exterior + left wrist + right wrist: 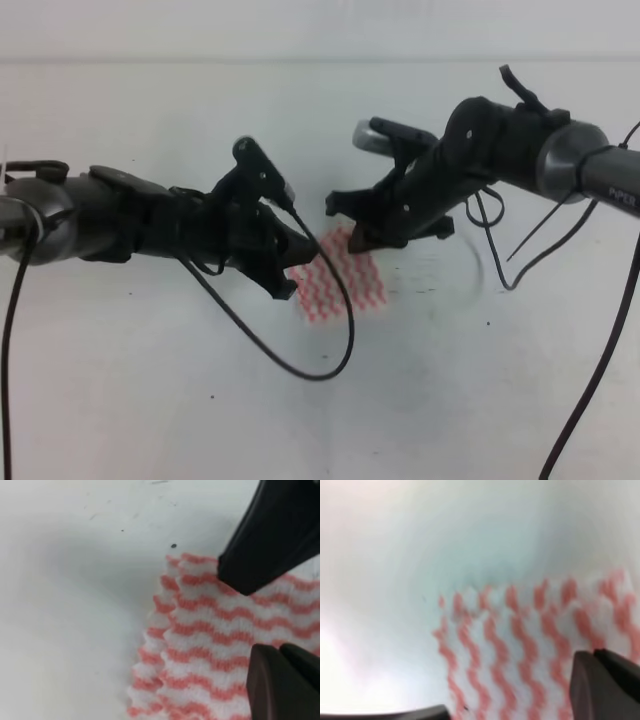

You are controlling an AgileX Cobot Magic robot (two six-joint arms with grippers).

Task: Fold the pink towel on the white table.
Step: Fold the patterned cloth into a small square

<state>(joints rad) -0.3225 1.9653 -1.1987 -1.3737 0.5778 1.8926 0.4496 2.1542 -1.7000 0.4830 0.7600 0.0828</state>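
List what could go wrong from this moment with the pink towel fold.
1. Both grippers, left and right, crowd over the small pink towel; they may collide with each other.
2. The left wrist view shows layered, uneven towel edges; a pinch might catch only one layer and skew the fold.
3. The left arm's loose cable droops to the white table beside the towel and could drag the cloth.

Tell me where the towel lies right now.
In the high view the towel lies flat near the middle of the table, partly hidden under both grippers: left at its left edge, right at its top.
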